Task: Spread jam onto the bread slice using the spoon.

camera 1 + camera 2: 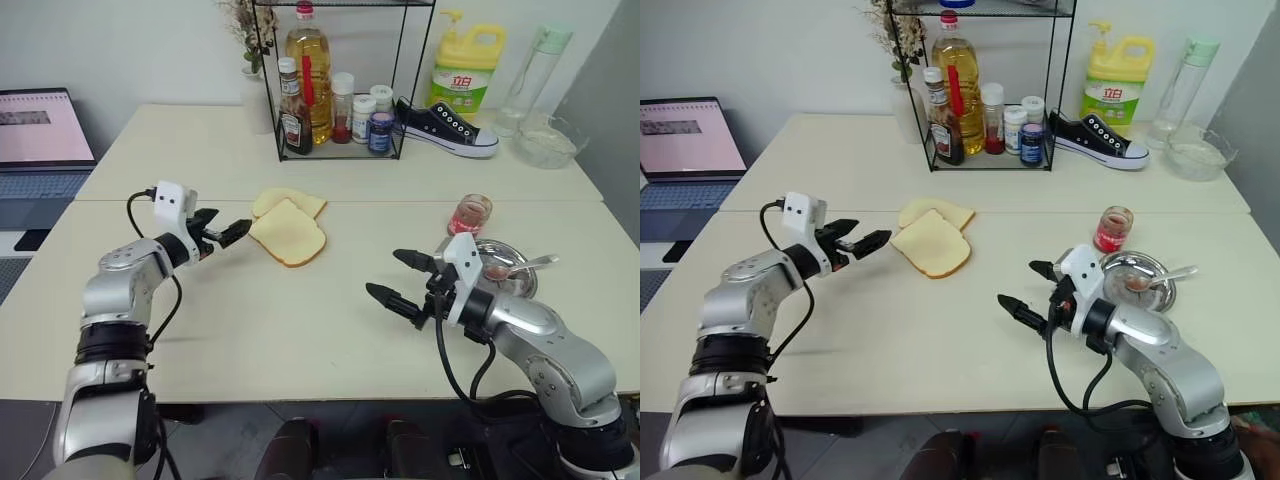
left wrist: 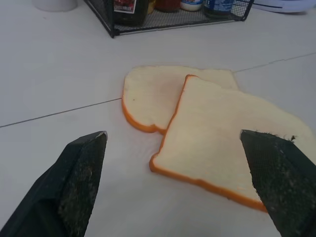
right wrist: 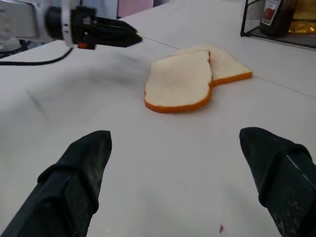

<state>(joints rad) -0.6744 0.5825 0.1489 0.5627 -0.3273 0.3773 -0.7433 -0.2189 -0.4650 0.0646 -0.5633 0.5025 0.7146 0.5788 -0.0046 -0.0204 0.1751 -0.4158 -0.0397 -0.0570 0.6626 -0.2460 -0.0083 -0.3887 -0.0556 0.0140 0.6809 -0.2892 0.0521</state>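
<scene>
two bread slices lie overlapped mid-table; the nearer bread slice (image 1: 288,232) rests partly on the plain slice (image 1: 300,201) behind it. the left gripper (image 1: 224,231) hovers just left of them, fingers spread wide, holding nothing. the right gripper (image 1: 398,278) hangs over the near right of the table, wide apart too and empty. at far right the spoon (image 1: 520,266) lies in a steel dish (image 1: 516,288), with the jam (image 1: 470,213) jar just behind it.

Two bread slices are lying in the middle of the table (image 1: 300,340), the bread slice (image 1: 288,232) partly on top of the other slice (image 1: 300,200). The spoon (image 1: 520,266) is sitting in a dish (image 1: 510,262) on the right, with the jam (image 1: 469,213) just behind it.
</scene>
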